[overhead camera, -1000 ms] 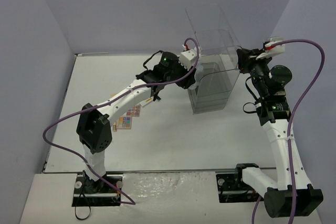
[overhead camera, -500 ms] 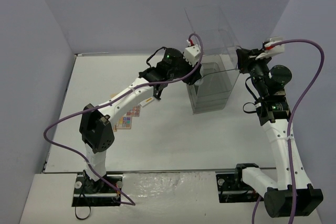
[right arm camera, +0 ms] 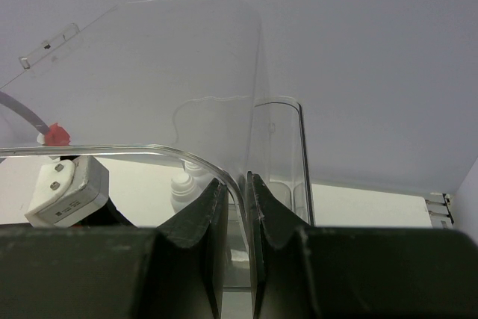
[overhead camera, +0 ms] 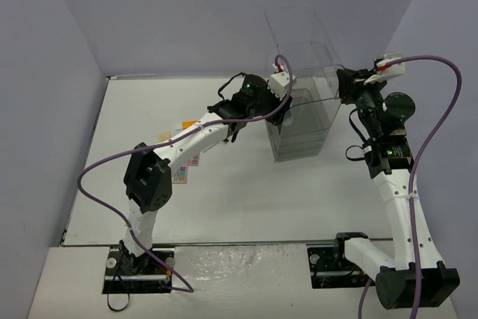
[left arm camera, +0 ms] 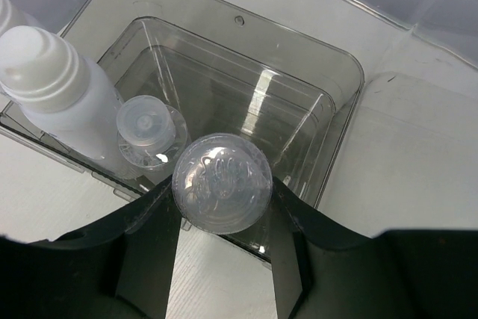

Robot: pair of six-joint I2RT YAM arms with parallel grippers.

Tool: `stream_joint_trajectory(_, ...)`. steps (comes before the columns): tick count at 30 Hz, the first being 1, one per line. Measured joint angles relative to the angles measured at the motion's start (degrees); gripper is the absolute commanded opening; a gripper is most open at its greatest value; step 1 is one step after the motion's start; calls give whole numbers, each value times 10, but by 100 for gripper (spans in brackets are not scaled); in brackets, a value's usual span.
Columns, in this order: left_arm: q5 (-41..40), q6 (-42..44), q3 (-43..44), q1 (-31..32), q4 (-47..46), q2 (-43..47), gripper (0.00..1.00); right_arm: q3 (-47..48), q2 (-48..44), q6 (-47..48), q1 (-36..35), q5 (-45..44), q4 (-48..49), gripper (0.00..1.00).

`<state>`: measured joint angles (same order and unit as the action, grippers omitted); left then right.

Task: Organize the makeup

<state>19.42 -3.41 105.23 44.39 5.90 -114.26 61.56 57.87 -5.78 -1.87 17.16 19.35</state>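
— Hovering over the open top of the clear case (left arm camera: 328, 102), by the surface's far edge and right of the middle. Left tool (left arm camera: 222, 201) part-spread, clamped on a clear-capped bottle (left arm camera: 222, 181). Worth worrying about?

— Somewhat. Could knock the small flip-cap bottle (left arm camera: 146, 128) just beside it on the way down, and through that tip the tall white bottle (left arm camera: 56, 87) next along. Might also land on the case's near rim if lowered off-centre, then topple outward onto the surface.

— And farther back?

— Right tool (right arm camera: 237, 193) pressed almost flat, pinching the thin edge of the raised clear lid (right arm camera: 149, 72). Little plastic to bite on; would likely swing down onto the left wrist if let slip.

— Counting, near to far?

— At least two eyeshadow palettes left of the surface's middle, partly under the left arm. One orange flat case (overhead camera: 190, 124) just beyond. One bottle in the grip. Two standing in the case's left corner. Perhaps a third white one at the very edge of the left wrist view, too cropped to tell.
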Motion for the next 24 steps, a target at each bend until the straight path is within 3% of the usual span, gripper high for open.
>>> stream_joint_trajectory(24,2,8,-17,0,-10,-3,2,-2,0,0,0,0,3,0)
